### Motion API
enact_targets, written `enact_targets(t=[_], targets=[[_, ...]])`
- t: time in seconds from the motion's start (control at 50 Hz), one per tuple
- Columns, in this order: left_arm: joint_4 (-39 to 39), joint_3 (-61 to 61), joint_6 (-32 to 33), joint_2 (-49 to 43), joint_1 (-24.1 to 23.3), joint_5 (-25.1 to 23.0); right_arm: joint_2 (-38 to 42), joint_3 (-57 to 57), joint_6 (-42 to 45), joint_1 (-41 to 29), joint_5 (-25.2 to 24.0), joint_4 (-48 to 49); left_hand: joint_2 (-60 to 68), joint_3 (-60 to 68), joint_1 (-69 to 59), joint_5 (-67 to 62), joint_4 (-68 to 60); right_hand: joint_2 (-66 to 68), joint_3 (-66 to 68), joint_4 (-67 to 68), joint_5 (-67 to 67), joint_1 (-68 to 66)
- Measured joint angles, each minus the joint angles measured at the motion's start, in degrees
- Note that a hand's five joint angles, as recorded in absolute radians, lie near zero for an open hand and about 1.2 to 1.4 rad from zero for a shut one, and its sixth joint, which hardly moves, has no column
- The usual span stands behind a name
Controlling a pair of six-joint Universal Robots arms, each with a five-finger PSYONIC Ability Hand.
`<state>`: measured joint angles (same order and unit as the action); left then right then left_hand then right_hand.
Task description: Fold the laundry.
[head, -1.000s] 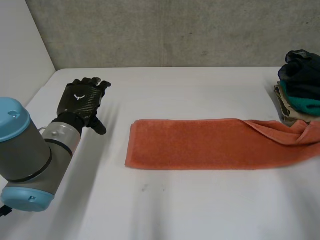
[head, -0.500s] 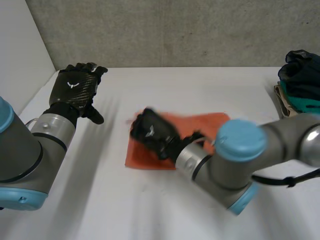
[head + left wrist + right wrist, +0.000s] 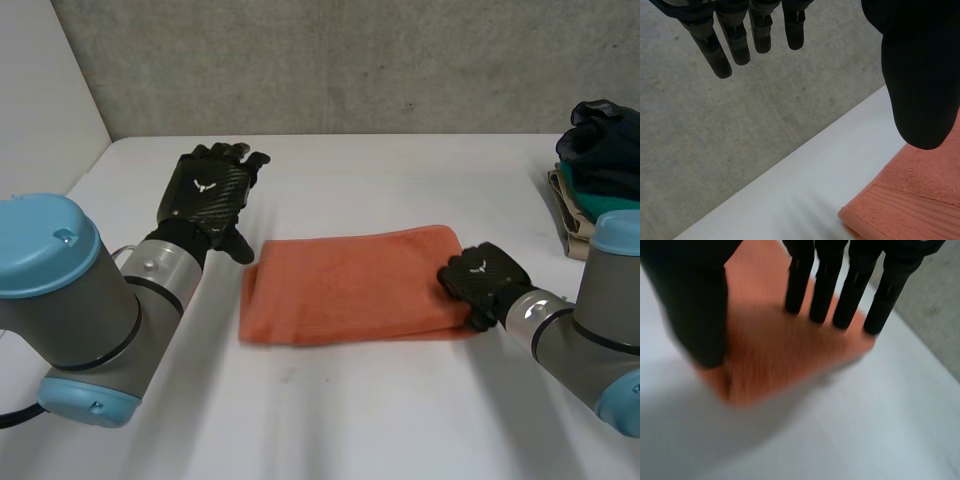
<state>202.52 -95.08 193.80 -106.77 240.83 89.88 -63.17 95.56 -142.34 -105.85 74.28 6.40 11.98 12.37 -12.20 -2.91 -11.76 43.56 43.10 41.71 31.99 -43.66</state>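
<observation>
Since its fingers are straight, slightly spread and the thumb stands apart, the left hand (image 3: 208,195) seems to wait by the towel's (image 3: 350,285) far left corner, holding nothing. The right hand (image 3: 482,278) sits at the towel's right edge, fingers (image 3: 825,285) straight over the cloth, thumb apart, probably to flatten it. Orange and thick, the towel lies mid-table (image 3: 400,170) as a flat rectangle, well apart from the clothes pile (image 3: 600,160).

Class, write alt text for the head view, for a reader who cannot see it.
An orange towel lies on a white table, the right hand resting on its right end. The left hand hovers open by its left end.
</observation>
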Motion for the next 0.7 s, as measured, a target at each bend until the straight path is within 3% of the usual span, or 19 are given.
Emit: enact_targets(t=[0.02,0.08,0.26,0.32,0.34,0.44,0.5,0.52,0.58,0.62,0.64,0.7], targets=[[-0.01,-0.03,0.0,-0.13,-0.14,0.01,0.65,0.07,1.83,0.52,0.26,-0.09,0.0,0.0,0.0,0.0,0.0,9.86,9.51,10.59,10.37,-9.16],[-0.02,-0.23,0.0,-0.24,-0.31,0.05,2.04,-0.54,6.11,1.09,1.74,0.52,0.0,0.0,0.0,0.0,0.0,23.65,23.52,24.96,23.87,-18.75],[-0.13,-0.74,0.07,1.12,0.03,0.35,2.76,-7.15,9.85,-4.8,7.0,8.27,0.0,0.0,0.0,0.0,0.0,24.03,24.99,26.9,25.66,-18.75],[-0.22,-0.79,0.05,2.36,0.54,0.66,4.22,-11.31,9.66,-14.87,4.22,14.65,0.0,0.0,0.0,0.0,0.0,24.03,24.99,26.93,25.89,-18.75],[-0.22,-0.79,0.05,2.36,0.54,0.66,4.22,-11.31,9.66,-14.87,4.22,14.65,0.0,0.0,0.0,0.0,0.0,24.03,24.99,26.93,25.89,-18.75],[-0.32,-0.75,-0.14,4.41,2.09,2.97,9.03,-13.02,9.34,-23.53,-4.78,20.55,0.0,0.0,0.0,0.0,0.0,23.98,24.98,26.86,25.97,-18.73],[-0.38,-0.39,-0.46,5.04,2.69,4.64,11.9,-13.84,8.41,-25.84,-8.13,22.01,0.0,0.0,0.0,0.0,0.0,3.74,5.09,6.92,5.95,0.87],[-0.4,-0.27,-0.6,5.12,2.75,4.96,12.39,-14.0,7.79,-26.07,-8.2,22.06,0.0,0.0,0.0,0.0,0.0,-10.24,-8.52,-6.62,-8.25,13.62],[-0.46,0.38,-1.43,4.96,2.57,5.67,12.81,-14.01,2.1,-25.76,-6.18,21.22,0.0,0.0,0.0,0.0,0.0,-30.14,-29.23,-27.61,-28.36,30.52],[-0.47,0.55,-1.62,4.86,2.48,5.72,12.66,-13.94,0.85,-25.52,-5.73,21.0,0.0,0.0,0.0,0.0,0.0,-30.9,-30.32,-28.55,-29.14,30.67],[-0.51,1.39,-2.35,4.15,1.85,5.8,10.67,-13.49,-7.04,-23.1,-3.75,19.5,0.0,0.0,0.0,0.0,0.0,-31.11,-30.79,-29.37,-29.3,30.67],[-0.57,2.82,-3.01,2.67,0.61,5.74,7.28,-13.05,-16.31,-19.22,-2.49,17.34,0.0,0.0,0.0,0.0,0.0,-31.11,-30.79,-29.37,-29.3,30.67]])
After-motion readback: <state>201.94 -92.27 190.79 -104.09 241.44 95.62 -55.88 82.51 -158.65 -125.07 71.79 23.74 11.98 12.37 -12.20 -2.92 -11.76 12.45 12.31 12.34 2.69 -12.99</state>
